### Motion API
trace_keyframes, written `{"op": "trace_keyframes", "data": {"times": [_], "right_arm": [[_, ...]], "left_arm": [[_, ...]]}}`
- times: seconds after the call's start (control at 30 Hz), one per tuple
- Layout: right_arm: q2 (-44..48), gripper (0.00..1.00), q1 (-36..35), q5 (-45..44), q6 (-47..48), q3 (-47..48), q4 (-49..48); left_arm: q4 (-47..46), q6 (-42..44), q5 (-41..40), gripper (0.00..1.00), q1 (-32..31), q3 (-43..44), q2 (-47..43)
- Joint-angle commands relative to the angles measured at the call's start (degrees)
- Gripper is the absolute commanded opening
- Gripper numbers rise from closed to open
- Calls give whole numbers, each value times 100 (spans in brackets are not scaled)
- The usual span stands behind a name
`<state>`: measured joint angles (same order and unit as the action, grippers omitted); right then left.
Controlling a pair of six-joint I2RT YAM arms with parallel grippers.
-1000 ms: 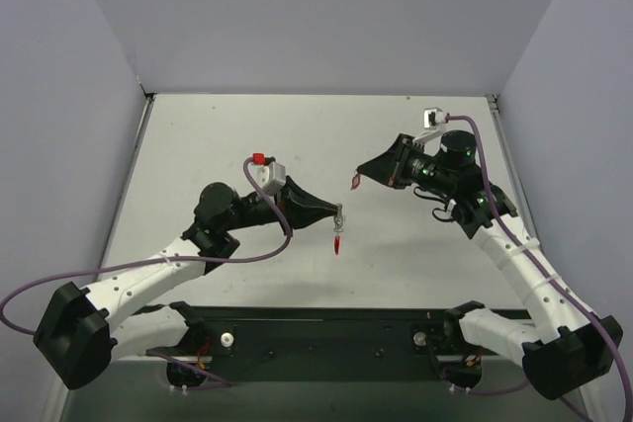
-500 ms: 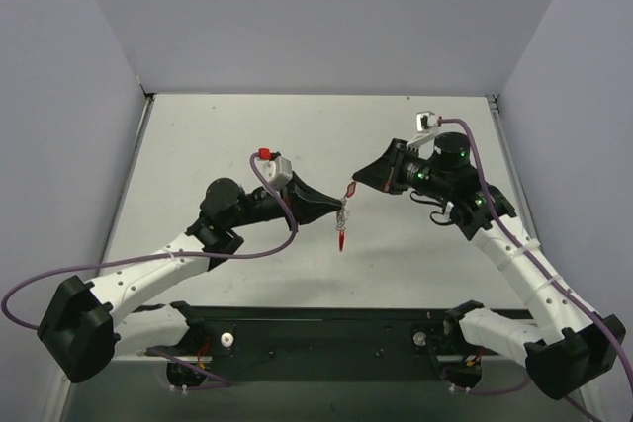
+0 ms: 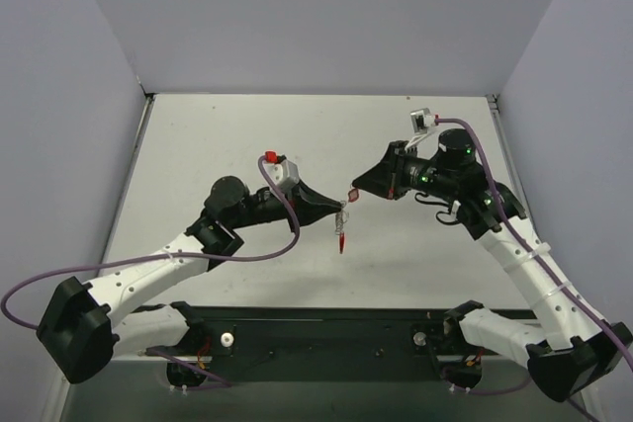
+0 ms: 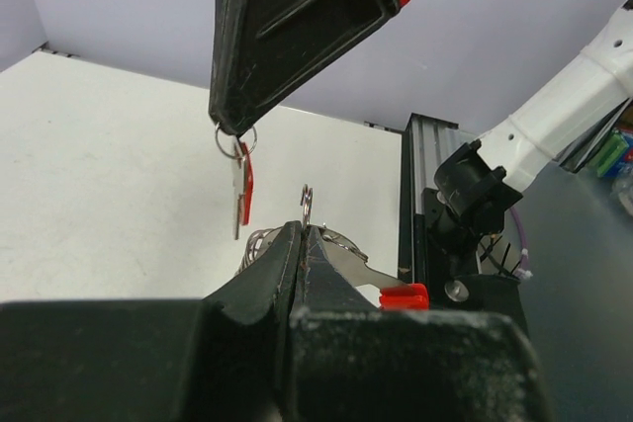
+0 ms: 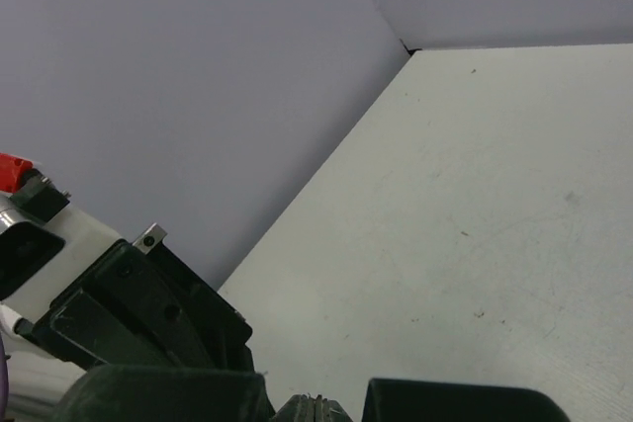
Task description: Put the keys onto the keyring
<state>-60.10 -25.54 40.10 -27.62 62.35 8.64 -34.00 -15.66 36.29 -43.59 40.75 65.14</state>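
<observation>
- Top view first: we've got both arms reaching in toward the middle of the white table (image 3: 247,135), tips nearly meeting above it.
- The left gripper (image 3: 339,212) is pinched tight on the tagged key (image 3: 341,240), which hangs off its tip. The red tag dangles down toward the arm bases.
- The right gripper (image 3: 354,194) is clamped too, with the keyring (image 3: 352,196) showing as a tiny red bit at its tip. It sits just up and to the right of the left tip, really close. From up here we can't tell if the two things touch.
- Left wrist view: way better look. The left gripper (image 4: 302,234) has its jaws pressed together with no gap between them, and the tagged key (image 4: 396,295) pokes out to the right of them, blade first, red tag at the end.
- A thin silver split ring (image 4: 307,207) stands upright right above those fingertips, and a few silver loops peek out on their left side.
- The right gripper (image 4: 229,127) comes down from the top of the frame as a black wedge. The keyring (image 4: 242,190) hangs from its tip: a small ring, a flat silver key and a red strip.
- It hangs just left of the upright ring, near it, with a visible gap between them.
- Right wrist view: not much for us here. The right gripper (image 5: 316,403) barely shows at the bottom edge, fingertips together. Whatever they pinch is out of frame.
- The left arm's wrist housing (image 5: 109,284) sits at lower left, with the table (image 5: 495,195) and the grey walls behind it.
</observation>
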Motion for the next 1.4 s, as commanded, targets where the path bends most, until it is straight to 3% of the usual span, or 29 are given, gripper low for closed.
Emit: {"op": "trace_keyframes", "data": {"times": [0.0,0.37,0.57,0.9,1.37], "right_arm": [[95,0,93,735,695,304,304],[-64,0,172,1675,951,392,753],[-151,0,58,2142,829,331,516],[-257,0,-223,2310,468,146,-3],[-301,0,-285,2494,239,67,-381]], "left_arm": [[261,467,18,0,-18,319,-371],[851,1109,421,0,-26,293,-942],[561,978,888,0,-26,284,-837],[-458,599,958,0,-35,38,-696],[-450,547,1152,0,-44,100,-599]]}}
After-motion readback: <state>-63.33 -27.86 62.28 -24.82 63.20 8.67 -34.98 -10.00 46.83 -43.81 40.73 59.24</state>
